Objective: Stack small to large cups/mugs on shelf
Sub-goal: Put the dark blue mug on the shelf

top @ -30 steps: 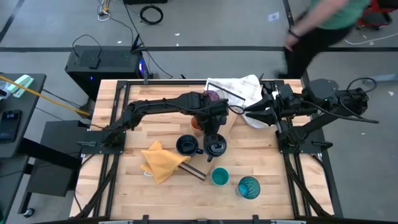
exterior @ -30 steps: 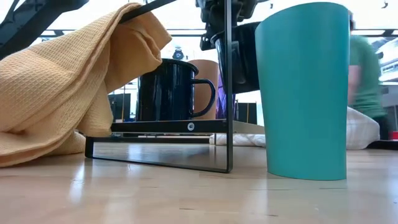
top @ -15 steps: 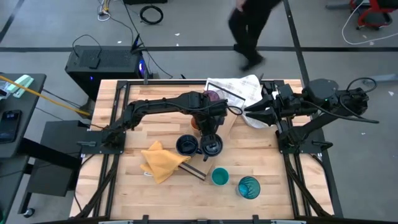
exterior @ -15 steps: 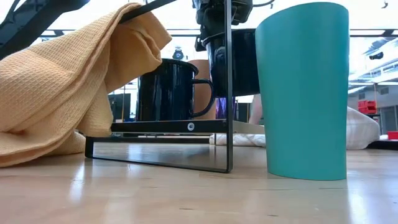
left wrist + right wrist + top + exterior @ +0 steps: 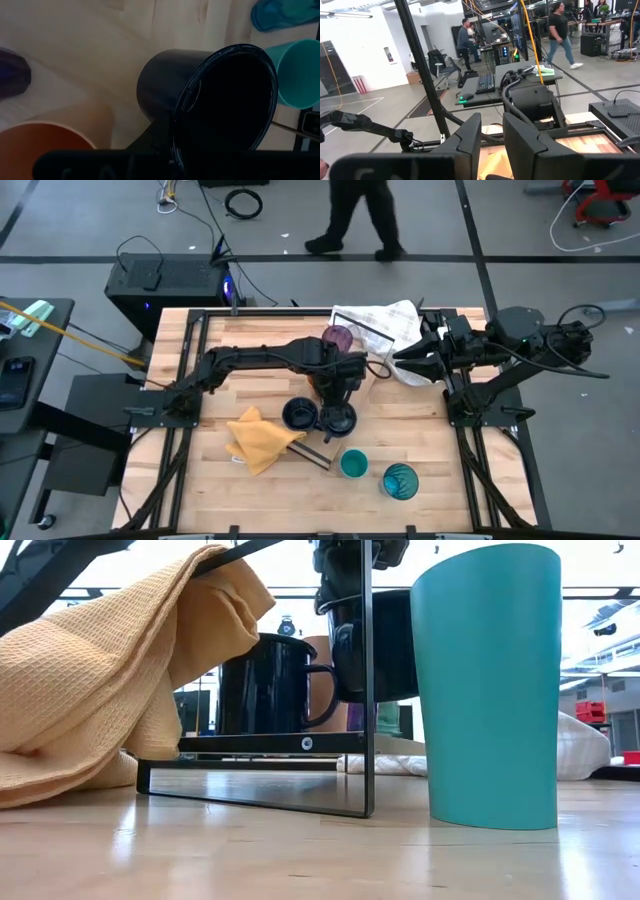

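Observation:
My left gripper [image 5: 338, 392] hangs over the table's middle, shut on a dark navy mug [image 5: 340, 418]. The mug hangs above the shelf [image 5: 300, 743], right beside the second navy mug [image 5: 268, 685], which stands by its base on the shelf. The orange cup [image 5: 45, 147] and the purple tumbler [image 5: 337, 338] stand beyond them. On the near side stand the small teal cup [image 5: 352, 464] and the teal-blue patterned tumbler [image 5: 400, 480]. My right gripper [image 5: 492, 135] waits at the table's right, with a narrow gap between its fingers and nothing in it. My left gripper holds the navy mug at its rim [image 5: 175, 125], on the side toward the table's far edge, coming from above and pointing down. The dark inside of the mug hides whether a finger is in it. The mug hangs clear above the shelf, slightly tilted [image 5: 375, 645].
A yellow cloth [image 5: 260, 438] lies over the shelf's left end. A white checked towel [image 5: 385, 325] lies at the far edge near the right arm. Bare wood shows along the near edge. A person walks past beyond the table [image 5: 355, 215].
My left gripper has carried the navy mug a little toward the table's near edge and the second mug, and lowered it slightly above the shelf. The purple tumbler has come out from under the arm. A person has walked leftward behind the table.

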`<state>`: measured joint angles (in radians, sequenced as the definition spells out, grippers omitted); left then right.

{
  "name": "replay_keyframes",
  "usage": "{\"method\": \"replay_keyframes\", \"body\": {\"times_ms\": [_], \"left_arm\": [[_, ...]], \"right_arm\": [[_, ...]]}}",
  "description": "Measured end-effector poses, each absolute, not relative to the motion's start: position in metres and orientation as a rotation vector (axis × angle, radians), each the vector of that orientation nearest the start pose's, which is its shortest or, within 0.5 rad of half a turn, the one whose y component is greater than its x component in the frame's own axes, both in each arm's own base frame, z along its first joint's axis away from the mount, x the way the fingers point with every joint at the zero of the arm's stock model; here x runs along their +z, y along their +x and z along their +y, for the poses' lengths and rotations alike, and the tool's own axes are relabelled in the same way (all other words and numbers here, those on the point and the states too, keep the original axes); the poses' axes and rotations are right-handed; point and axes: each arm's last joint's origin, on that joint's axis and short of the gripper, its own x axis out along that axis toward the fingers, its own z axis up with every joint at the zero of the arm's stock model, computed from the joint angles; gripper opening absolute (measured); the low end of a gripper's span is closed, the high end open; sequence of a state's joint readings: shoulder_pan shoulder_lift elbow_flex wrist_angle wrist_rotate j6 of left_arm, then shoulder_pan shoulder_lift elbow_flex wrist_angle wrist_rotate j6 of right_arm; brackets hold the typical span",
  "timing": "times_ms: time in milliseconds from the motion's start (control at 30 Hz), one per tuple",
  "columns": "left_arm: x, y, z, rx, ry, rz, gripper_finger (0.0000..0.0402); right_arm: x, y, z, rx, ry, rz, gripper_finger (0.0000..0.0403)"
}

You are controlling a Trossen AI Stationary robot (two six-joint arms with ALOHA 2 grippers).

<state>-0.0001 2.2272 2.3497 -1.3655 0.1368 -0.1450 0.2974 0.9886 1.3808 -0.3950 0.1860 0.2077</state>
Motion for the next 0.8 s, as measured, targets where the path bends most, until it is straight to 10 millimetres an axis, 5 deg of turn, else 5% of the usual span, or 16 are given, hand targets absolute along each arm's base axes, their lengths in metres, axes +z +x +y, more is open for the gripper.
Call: {"method": "replay_keyframes", "body": {"times_ms": [467, 800], "left_arm": [[0.298, 0.443, -0.026, -0.119, -0.104, 1.368, 0.0027], [0.296, 0.446, -0.021, -0.101, -0.163, 1.362, 0.0027]], "right_arm": [[0.473, 0.168, 0.046, 0.111, 0.213, 0.014, 0.0087], [0.473, 0.168, 0.046, 0.111, 0.213, 0.014, 0.0087]]}}
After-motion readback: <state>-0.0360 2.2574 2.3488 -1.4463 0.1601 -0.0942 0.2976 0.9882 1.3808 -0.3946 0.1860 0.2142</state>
